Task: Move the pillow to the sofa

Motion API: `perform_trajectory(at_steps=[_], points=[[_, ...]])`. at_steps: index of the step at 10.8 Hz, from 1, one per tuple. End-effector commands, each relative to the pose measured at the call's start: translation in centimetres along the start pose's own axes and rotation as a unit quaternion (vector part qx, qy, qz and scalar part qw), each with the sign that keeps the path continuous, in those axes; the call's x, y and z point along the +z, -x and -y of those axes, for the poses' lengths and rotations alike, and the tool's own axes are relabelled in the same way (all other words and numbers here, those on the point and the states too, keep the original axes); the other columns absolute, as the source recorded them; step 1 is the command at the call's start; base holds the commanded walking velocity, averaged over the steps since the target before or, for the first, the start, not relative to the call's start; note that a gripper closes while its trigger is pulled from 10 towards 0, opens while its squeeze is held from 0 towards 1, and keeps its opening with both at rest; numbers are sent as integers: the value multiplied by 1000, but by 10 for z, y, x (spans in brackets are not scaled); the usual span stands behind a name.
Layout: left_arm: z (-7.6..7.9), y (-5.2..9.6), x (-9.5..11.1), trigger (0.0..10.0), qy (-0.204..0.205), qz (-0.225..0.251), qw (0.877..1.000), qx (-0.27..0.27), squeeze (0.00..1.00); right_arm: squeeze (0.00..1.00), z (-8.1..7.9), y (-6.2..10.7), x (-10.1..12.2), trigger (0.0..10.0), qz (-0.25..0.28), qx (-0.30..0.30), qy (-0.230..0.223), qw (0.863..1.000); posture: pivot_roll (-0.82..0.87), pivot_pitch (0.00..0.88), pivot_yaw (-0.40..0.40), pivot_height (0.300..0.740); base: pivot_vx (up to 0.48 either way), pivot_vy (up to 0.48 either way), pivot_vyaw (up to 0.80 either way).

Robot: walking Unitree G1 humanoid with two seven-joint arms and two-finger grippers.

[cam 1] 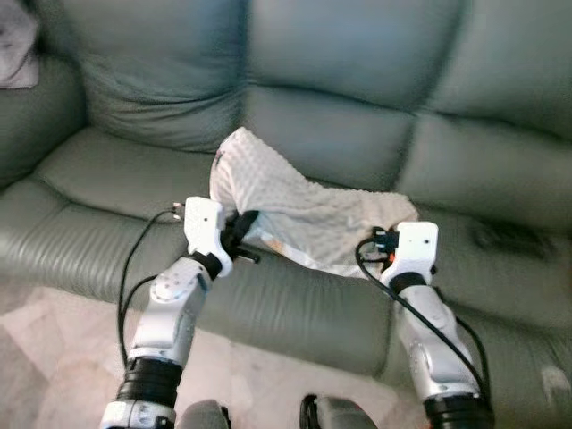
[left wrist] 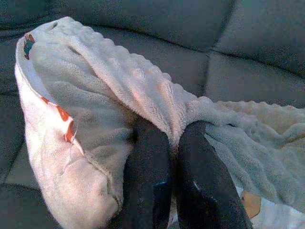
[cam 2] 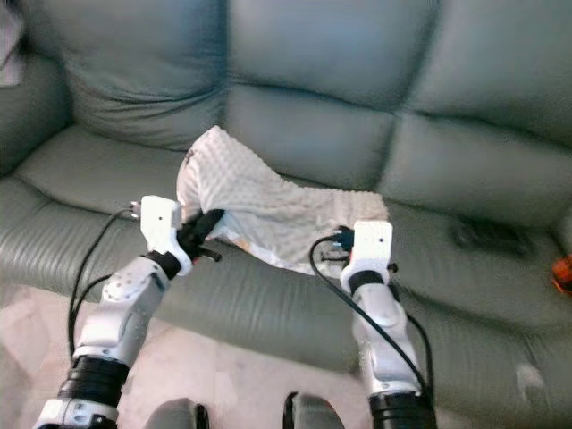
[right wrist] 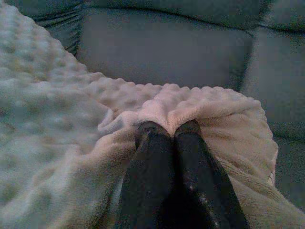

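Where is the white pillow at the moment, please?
The white pillow is held up in the air over the seat of the green sofa, pinched at its left end by the left gripper and at its right end by the right gripper.

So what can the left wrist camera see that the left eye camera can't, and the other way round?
The left wrist view alone shows the left gripper with its fingers pinched shut on a fold of the pillow, and an orange-trimmed seam. The left eye view alone shows both silver arms, the right gripper at the pillow's other end, a dark object on the seat and the pale floor. Both show the bumpy white pillow held up in front of the grey-green sofa.
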State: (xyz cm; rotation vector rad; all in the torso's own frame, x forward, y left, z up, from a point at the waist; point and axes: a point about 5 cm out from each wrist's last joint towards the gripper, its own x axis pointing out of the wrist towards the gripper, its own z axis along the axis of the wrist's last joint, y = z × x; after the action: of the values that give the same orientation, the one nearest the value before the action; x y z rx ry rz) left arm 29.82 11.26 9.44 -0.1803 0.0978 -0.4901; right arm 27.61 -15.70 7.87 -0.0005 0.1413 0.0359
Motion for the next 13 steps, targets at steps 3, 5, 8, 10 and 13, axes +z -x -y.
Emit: perform_trajectory(at_steps=[3, 5, 8, 10, 13], points=[[3, -2, 6, 10000, -16, 12, 1000, -9, 0, 0, -5, 0, 1, 10000, 0, 14, -1, 1000, -70, 137, -42, 740, 0, 298, 0], [4, -2, 6, 10000, -19, 11, 1000, -8, 0, 0, -5, -1, 1, 10000, -2, 16, 0, 1000, -68, 138, -47, 740, 0, 0, 0], [6, -1, 4, 10000, -23, 9, 1000, -8, 0, 0, -6, 0, -2, 10000, -10, 18, 1, 1000, -67, 146, -48, 740, 0, 0, 0], [7, 0, 1, 10000, -38, 1, 999, -4, 0, 0, -6, 0, -3, 10000, -12, 18, 3, 1000, -66, 153, -48, 740, 0, 0, 0], [6, 1, -5, 10000, -43, -12, 999, 7, 0, 0, -6, 1, -4, 10000, -13, 21, 6, 1000, -68, 159, -49, 706, 0, 0, 0]])
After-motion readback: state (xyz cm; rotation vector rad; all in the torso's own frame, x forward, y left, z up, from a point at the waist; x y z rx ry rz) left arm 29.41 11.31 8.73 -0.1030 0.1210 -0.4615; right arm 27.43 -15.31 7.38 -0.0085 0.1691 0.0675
